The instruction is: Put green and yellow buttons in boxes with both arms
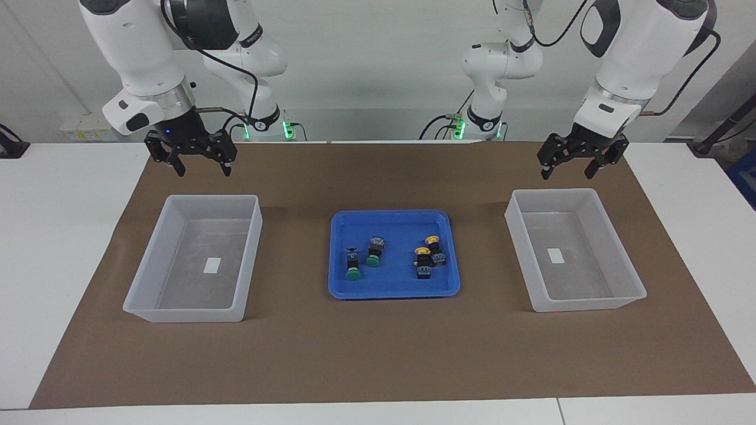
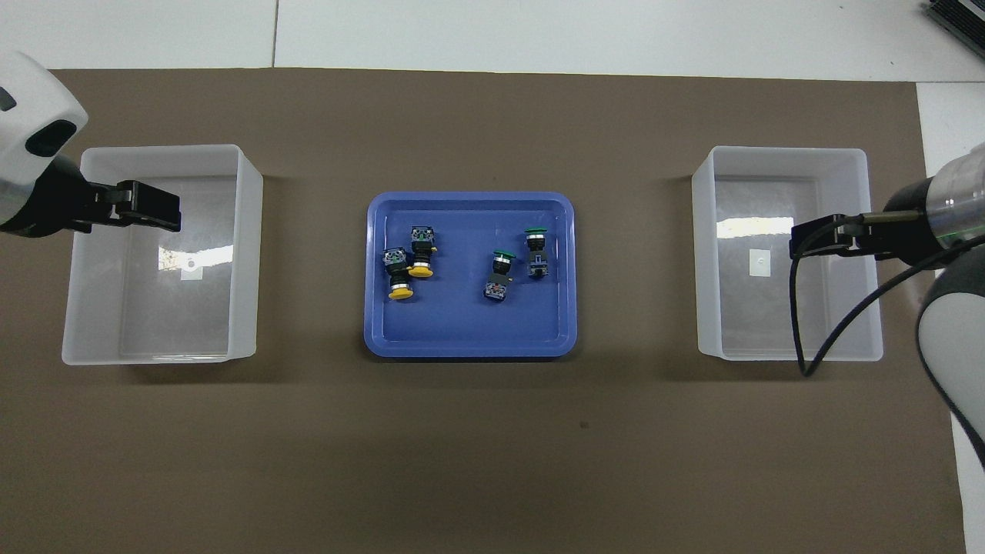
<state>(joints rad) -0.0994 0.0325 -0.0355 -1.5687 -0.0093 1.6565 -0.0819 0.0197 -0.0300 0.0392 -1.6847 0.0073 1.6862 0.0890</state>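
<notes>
Two green buttons (image 1: pixel 352 264) (image 1: pixel 374 251) and two yellow buttons (image 1: pixel 423 262) (image 1: pixel 434 248) lie in a shallow blue tray (image 1: pixel 390 284) at the middle of the mat. From overhead the yellow buttons (image 2: pixel 400 275) (image 2: pixel 422 255) touch each other, and the green buttons (image 2: pixel 500 273) (image 2: pixel 536 250) lie a little apart. One translucent box (image 1: pixel 520 236) (image 2: pixel 245 254) stands toward the left arm's end, the other box (image 1: pixel 150 262) (image 2: pixel 704 254) toward the right arm's end; each holds only a white label. My left gripper (image 1: pixel 567 175) (image 2: pixel 165 215) hangs open over the first box. My right gripper (image 1: pixel 202 171) (image 2: pixel 800 240) hangs open over the second.
A brown mat (image 1: pixel 378 354) covers the white table under the tray and both boxes. A black cable (image 2: pixel 831 331) loops from the right arm over its box.
</notes>
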